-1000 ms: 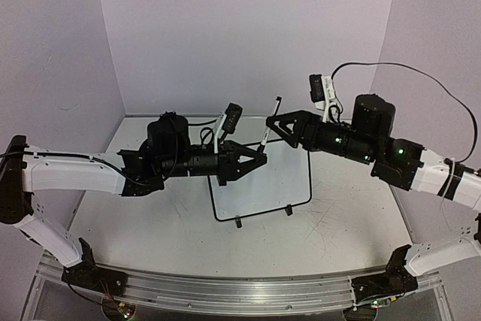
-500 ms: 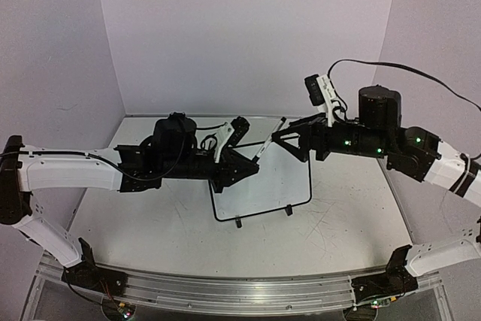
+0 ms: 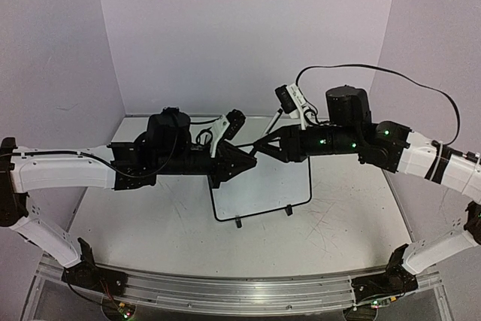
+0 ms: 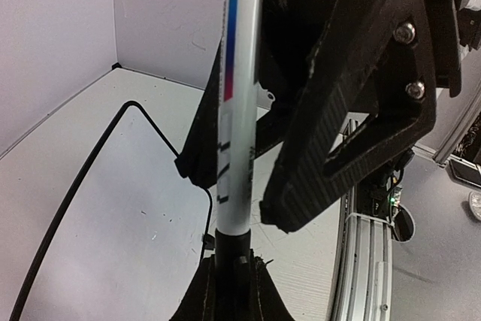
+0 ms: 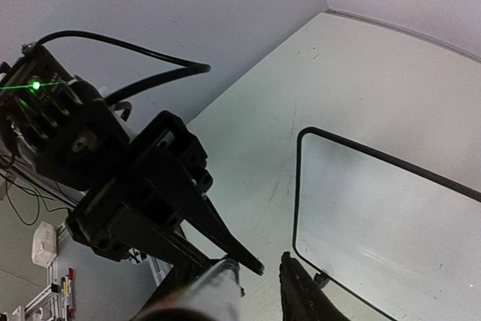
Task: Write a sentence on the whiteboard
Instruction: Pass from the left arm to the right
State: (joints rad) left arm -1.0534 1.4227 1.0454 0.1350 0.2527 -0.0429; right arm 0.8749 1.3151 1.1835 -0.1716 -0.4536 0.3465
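Purple walls (image 3: 225, 35) ring the table (image 3: 143, 223); the blank whiteboard (image 3: 274, 182) sits at six o'clock of the marker (image 4: 244, 73). That marker is clenched by the left gripper (image 4: 231, 280); the right gripper (image 4: 242, 195) straddles it (grip unclear). Probably uncapping: pull straight along its axis.

Whiteboard (image 3: 272, 186): face looked smooth, glossy white; thin black frame. Marker (image 4: 242, 110): barrel was glossy white plastic, rainbow stripe printed. Right gripper (image 4: 233, 195) fingers (image 4: 338, 110) were matt black plastic, finely ridged; screws (image 4: 404, 33) shiny metal. Counter (image 3: 143, 223) was matt white, scuffed with dark scratches. Rail (image 3: 240, 291) at 6 o'clock: brushed metal.
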